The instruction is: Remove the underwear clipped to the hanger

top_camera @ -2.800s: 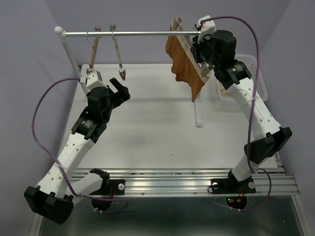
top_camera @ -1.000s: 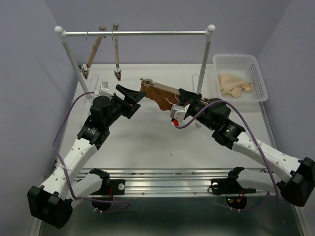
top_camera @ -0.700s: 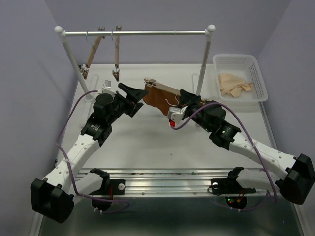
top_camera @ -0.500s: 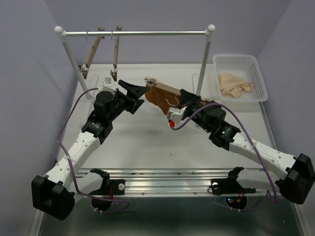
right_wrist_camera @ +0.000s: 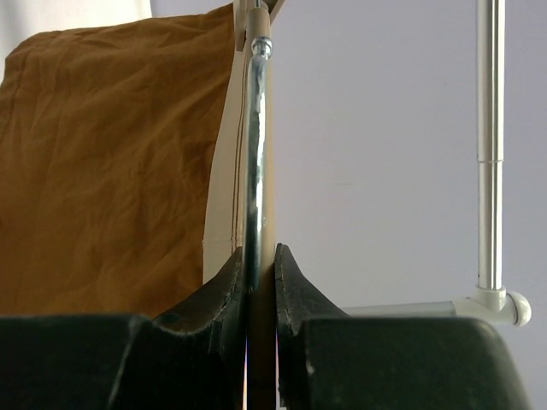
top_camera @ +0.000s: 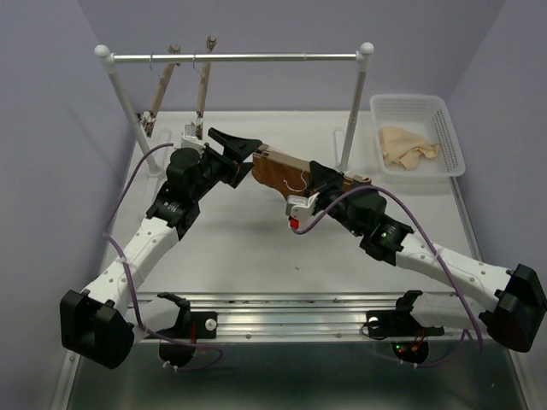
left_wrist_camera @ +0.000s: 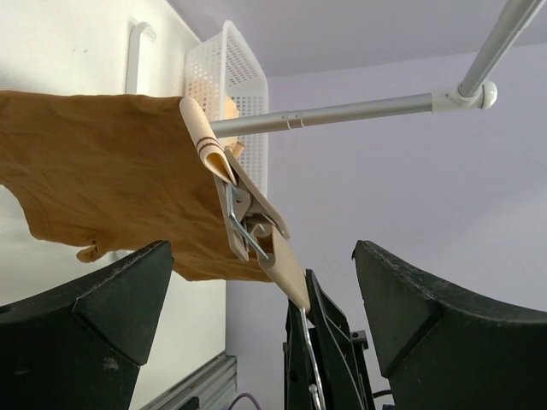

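The rust-brown underwear (top_camera: 275, 173) hangs clipped to the light wooden hanger (top_camera: 295, 161), held over the table's middle. My right gripper (top_camera: 329, 182) is shut on the hanger's bar and wire hook; in the right wrist view the hook (right_wrist_camera: 252, 154) runs up between the fingertips, with the underwear (right_wrist_camera: 111, 171) to the left. My left gripper (top_camera: 242, 147) is open, its jaws spread on either side of the hanger's left end. In the left wrist view the clip (left_wrist_camera: 244, 218) on that end pinches the underwear (left_wrist_camera: 111, 184) between the open fingers (left_wrist_camera: 94, 299).
A clothes rail (top_camera: 235, 58) spans the back with two bare wooden hangers (top_camera: 202, 94) hanging at its left. A white basket (top_camera: 444, 128) at the back right holds a pale beige cloth (top_camera: 406, 145). The rail's right post (top_camera: 356, 102) stands just behind the hanger.
My right gripper took the hanger with the underwear off the rail and brought it down over the table. My left gripper has moved right and forward until its open jaws reach the hanger's left end.
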